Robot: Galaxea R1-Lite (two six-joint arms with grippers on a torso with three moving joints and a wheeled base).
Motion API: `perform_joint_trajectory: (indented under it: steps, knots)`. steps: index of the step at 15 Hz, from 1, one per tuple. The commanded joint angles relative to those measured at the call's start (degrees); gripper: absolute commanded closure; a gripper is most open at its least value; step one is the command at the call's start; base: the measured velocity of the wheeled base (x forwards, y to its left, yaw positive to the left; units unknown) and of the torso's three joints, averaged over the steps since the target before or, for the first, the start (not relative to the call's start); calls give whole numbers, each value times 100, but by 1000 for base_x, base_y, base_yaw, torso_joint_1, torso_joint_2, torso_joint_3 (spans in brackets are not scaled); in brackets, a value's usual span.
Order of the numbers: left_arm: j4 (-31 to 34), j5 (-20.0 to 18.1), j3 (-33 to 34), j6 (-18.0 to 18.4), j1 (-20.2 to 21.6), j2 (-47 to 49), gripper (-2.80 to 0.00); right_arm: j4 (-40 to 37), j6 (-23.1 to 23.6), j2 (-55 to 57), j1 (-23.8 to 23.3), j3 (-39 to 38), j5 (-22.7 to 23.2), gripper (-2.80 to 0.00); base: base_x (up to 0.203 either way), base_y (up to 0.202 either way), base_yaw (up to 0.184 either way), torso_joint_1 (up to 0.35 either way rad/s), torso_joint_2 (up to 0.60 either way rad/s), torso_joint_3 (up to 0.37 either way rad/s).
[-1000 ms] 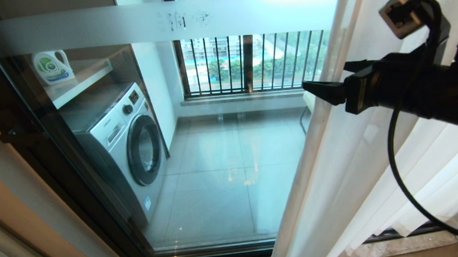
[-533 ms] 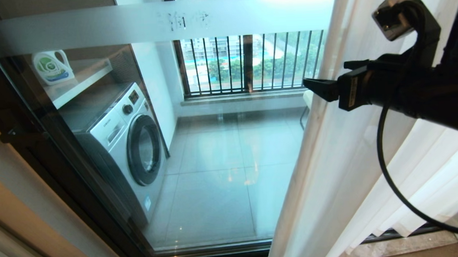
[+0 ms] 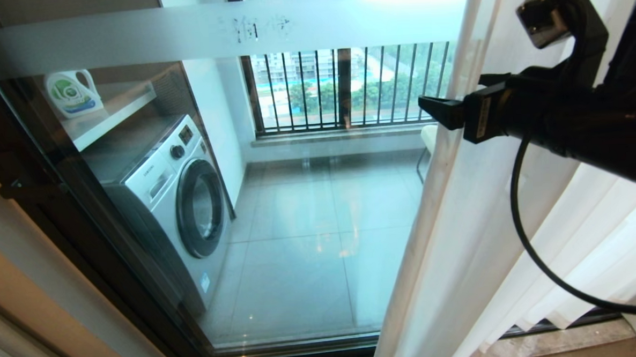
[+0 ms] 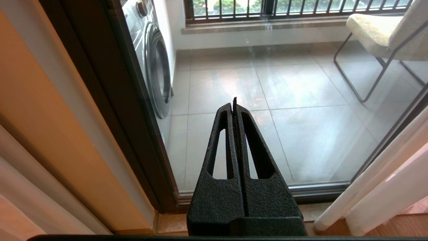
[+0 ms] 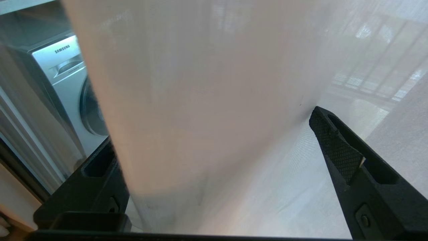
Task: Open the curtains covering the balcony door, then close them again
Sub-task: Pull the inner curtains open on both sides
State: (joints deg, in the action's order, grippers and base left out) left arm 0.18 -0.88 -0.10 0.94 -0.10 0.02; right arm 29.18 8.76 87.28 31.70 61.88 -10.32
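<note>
Right gripper [image 5: 214,140] in plain view in front of curtains [image 5: 200,100]

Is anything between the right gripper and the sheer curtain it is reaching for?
Nothing visible. The right gripper is open, and the leading edge of the sheer curtain already hangs between its two fingers, with no other thing in the gap. The balcony door glass lies behind the fabric.

Floor: glossy grey tiles [image 3: 310,243], lower centre, reflecting daylight.
Washing machine [image 3: 182,200]: white front-loader, left of frame.
Shelf [image 3: 114,115]: upper left, holding a detergent jug [image 3: 71,92].
Railing window [image 3: 346,86]: black bars, top centre, trees outside.
Chair [image 4: 381,33]: cream cushion, thin dark legs.
</note>
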Motion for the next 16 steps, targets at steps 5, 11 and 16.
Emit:
perform_joint_trajectory:
  steps: [5, 11, 16]
  knots:
    - [-1, 0, 1, 3, 1, -2, 0, 448, 46, 298, 4, 8, -5, -280, 0, 0, 0, 0, 0, 0]
    - [-1, 0, 1, 3, 1, 5, 0, 745, 55, 429, -5, -1, -311, -280, 0, 0, 0, 0, 0, 0]
    - [-1, 0, 1, 3, 1, -2, 0, 840, 47, 439, -23, -17, -522, -280, 0, 0, 0, 0, 0, 0]
